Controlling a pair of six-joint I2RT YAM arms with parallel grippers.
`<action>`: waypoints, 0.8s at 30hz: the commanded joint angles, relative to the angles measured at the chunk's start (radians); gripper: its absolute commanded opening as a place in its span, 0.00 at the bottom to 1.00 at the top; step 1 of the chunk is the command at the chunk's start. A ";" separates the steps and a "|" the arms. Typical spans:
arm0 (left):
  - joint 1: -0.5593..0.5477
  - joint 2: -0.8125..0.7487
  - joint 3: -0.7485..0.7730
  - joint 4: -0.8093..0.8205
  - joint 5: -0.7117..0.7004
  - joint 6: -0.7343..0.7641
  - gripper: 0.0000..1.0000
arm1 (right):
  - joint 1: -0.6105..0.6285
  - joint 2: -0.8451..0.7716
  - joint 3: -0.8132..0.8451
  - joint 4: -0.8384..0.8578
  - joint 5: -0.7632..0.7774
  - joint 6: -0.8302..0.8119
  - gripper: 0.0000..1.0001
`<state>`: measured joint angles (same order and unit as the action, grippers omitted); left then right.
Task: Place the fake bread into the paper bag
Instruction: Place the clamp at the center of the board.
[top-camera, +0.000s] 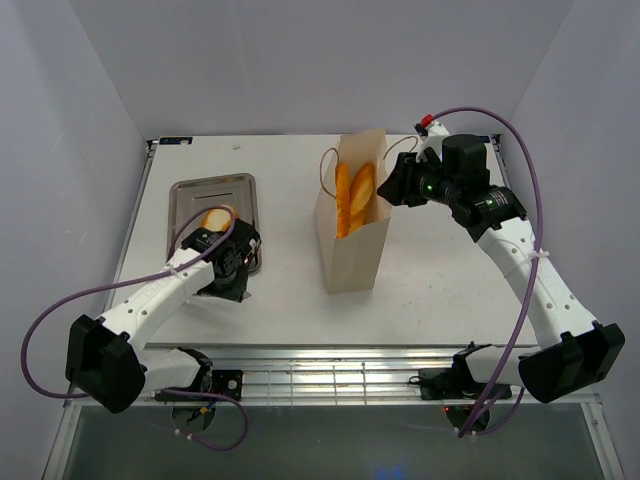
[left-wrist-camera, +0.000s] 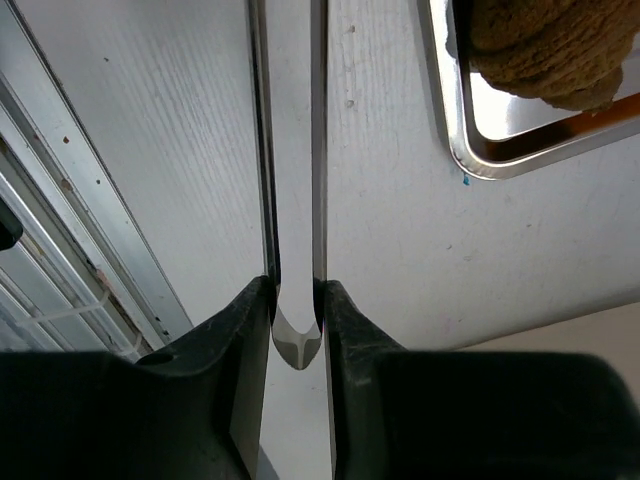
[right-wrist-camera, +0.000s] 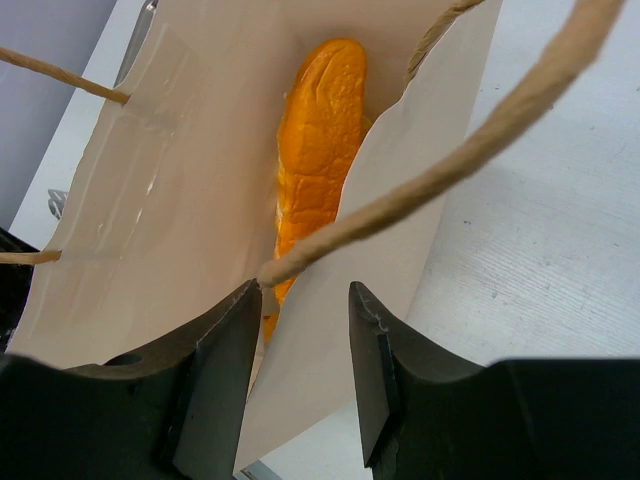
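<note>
1. table: flat, white, matte, faint grain; lies under both sets of jaws.
2. paper bag: tall cream box shape, thin creased paper, upright, mouth open. right gripper jaws half apart, one finger either side of the bag's near wall; can't tell if they pinch it. Looks like it's bracing the mouth open.
3. tray: shiny steel rectangle with a rounded rim, just ahead of the left jaws.
4. tongs: two slim mirror-bright blades, clamped narrow in the left gripper jaws, running straight forward from them.
5. fake bread: two long glossy orange loaves stand inside the bag, ahead of the right jaws. One rough tan roll sits on the tray, ahead-right of the left jaws.
6. cord handle: twisted beige loop, crossing above the right jaws.
7. step (judged): fetching the tray roll with the tongs. Next: get the blades around the roll, squeeze, lift, carry over the bag mouth.
</note>
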<state>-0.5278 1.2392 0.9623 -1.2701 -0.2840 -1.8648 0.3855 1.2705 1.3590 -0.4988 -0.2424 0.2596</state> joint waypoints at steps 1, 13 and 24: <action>-0.005 -0.047 0.065 -0.132 -0.052 -0.363 0.00 | -0.007 0.006 0.019 0.032 -0.018 -0.005 0.47; -0.001 -0.064 0.131 -0.132 -0.223 -0.324 0.00 | -0.007 0.009 0.020 0.034 -0.006 -0.005 0.47; -0.012 0.199 0.502 -0.103 -0.526 0.306 0.00 | -0.007 0.030 0.028 0.036 -0.006 -0.003 0.47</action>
<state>-0.5282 1.3975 1.3884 -1.3468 -0.6689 -1.8118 0.3851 1.2957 1.3590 -0.4976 -0.2493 0.2604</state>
